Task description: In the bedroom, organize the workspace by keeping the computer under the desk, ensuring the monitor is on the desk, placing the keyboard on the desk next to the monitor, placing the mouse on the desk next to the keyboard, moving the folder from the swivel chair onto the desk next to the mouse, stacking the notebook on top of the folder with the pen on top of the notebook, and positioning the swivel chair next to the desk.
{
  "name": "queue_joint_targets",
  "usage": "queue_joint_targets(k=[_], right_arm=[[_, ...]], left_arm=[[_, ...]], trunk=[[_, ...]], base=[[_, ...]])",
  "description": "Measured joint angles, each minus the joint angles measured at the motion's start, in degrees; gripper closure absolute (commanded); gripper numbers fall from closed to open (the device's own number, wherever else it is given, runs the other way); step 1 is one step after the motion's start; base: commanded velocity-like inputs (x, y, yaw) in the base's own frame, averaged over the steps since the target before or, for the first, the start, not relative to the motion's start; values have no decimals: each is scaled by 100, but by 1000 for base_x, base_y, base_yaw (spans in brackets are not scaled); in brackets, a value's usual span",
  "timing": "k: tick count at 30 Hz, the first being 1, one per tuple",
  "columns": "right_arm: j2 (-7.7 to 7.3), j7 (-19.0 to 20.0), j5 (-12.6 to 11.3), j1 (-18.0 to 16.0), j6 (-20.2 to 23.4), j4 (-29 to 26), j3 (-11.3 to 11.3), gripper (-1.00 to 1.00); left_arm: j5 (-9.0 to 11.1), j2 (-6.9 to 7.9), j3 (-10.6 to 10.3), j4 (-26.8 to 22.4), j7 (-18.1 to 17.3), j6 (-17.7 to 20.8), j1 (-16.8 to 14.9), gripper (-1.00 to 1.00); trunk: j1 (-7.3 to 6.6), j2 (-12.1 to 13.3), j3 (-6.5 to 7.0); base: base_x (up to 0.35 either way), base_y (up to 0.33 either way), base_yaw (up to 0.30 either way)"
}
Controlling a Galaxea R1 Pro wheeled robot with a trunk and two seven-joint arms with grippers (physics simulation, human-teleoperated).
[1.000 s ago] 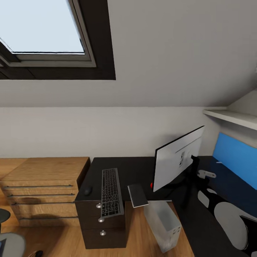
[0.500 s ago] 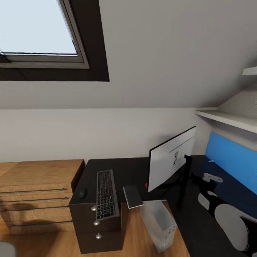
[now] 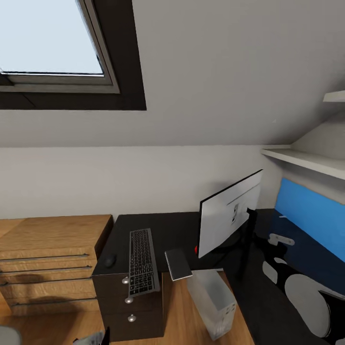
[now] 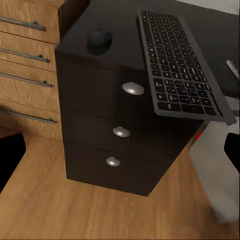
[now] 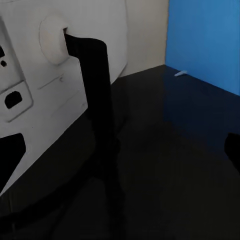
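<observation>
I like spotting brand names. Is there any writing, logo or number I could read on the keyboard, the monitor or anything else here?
No readable text anywhere.
Keyboard: key legends too small and blurred to read.
Monitor back: only ports and small marks, no legible label.
Computer: plain, no visible label.

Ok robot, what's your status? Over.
Left gripper open, right gripper open, both empty. Keyboard, mouse, monitor on desk. Keyboard end overhangs drawer unit. Computer on floor beside it.

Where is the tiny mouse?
In the head view, the mouse sits on the desk at its left end, beside the keyboard, above the black drawers.
</observation>
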Motion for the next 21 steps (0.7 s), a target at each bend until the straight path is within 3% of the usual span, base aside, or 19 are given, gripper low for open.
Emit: queue_joint_targets(k=[6,12,13,15,21], right_arm=[[92,19,391,0,25,23,27,-100],[104,33,437,1,28,27,22,-100],[101,34,439,0,26,29,22,-100],[101,35,440,0,14,32,22,-100],[103,29,440,2,2,43,22,-100]], left_arm=[[146,110,-13,-203,77,1,73,-100],[139,111,-58,-237,114,-6,79,-100],[136,110,-157,-283,118,-10,80,-100],[145,111,-272,-377,144,-12,80,-100],[159,104,-356,-469,273,-2,80,-100]], trunk=[[0,0,0],[0,0,0],[0,0,0],[44,-78,-35],[175,-319,-143]], base=[[0,0,0],[0,0,0],[0,0,0],[0,0,0],[0,0,0]])
